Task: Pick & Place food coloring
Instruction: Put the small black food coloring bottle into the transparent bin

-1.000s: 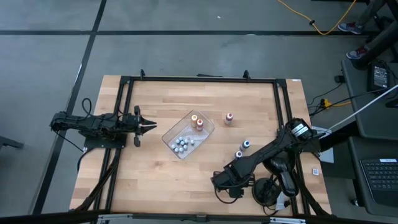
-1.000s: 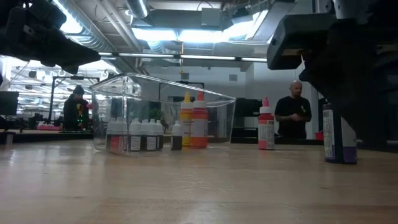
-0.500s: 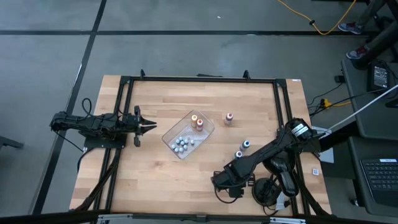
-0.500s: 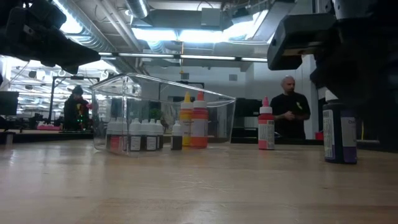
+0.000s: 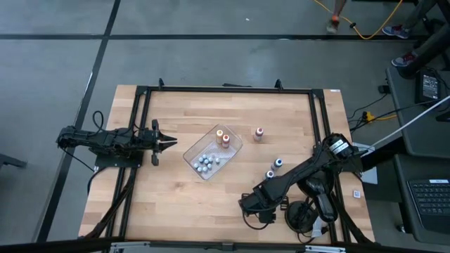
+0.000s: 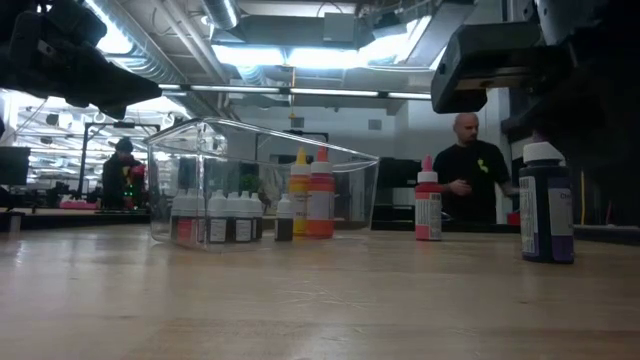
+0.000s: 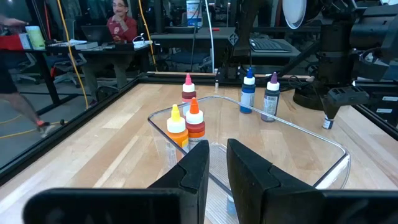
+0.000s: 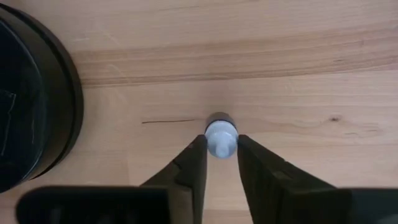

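A tiny food coloring bottle [image 8: 221, 132] with a pale cap stands on the wood near the table's front edge. My right gripper [image 8: 221, 148] points down at it and is shut on it; it also shows in the high view [image 5: 247, 204]. Several more tiny bottles [image 5: 205, 162] stand in the clear tray [image 5: 233, 150] at mid-table, beside a yellow bottle [image 7: 176, 125] and an orange one [image 7: 194, 118]. My left gripper [image 5: 169, 142] hovers shut at the table's left side, aimed at the tray and touching nothing. My right gripper pinches the tiny bottle by its pale cap [image 8: 211, 138], one finger on each side. The fingers come from above and point down. The bottle stands upright with its base on the table.
A pink-capped bottle [image 5: 259, 133] stands to the right of the tray. A blue bottle [image 5: 278, 164] and a purple one [image 5: 270, 173] stand behind my right gripper. A black round object [image 8: 31, 106] sits close beside the held bottle. People move in the room beyond the table.
In the low view a dark part of my right arm has drawn away from the purple bottle's top, so its white cap now shows. The bottles and the tray have stayed where they were.
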Controlling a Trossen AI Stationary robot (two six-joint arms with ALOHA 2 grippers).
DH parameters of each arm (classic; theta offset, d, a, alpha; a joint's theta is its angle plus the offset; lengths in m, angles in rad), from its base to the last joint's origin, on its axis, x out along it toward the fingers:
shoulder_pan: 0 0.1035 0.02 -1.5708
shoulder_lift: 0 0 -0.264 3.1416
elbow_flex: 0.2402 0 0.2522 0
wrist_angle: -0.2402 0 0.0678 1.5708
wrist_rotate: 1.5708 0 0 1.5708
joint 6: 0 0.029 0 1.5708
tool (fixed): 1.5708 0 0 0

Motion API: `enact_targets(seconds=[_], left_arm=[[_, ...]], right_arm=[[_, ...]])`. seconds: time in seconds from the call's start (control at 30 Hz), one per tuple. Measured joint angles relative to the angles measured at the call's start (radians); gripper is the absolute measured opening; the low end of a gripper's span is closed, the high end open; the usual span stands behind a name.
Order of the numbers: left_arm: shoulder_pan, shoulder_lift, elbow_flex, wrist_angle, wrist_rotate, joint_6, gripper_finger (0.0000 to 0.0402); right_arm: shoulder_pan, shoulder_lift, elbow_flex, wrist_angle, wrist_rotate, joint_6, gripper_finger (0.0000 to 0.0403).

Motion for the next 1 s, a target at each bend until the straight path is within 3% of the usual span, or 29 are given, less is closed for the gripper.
enact_targets(seconds=[0.23,0.43,1.0], left_arm=[[0.0,0.0,0.0,0.0,0.0,0.0,0.0056],[0.0,0.0,0.0,0.0,0.0,0.0,0.0052],[0.0,0.0,0.0,0.0,0.0,0.0,0.0054]], right_arm=[[0.0,-0.002,0.001,0.001,-0.001,0.047,0.0058],[-0.012,-0.002,0.027,-0.031,0.032,0.142,0.0057],[-0.115,-0.002,0.366,-0.238,0.044,0.301,0.0056]])
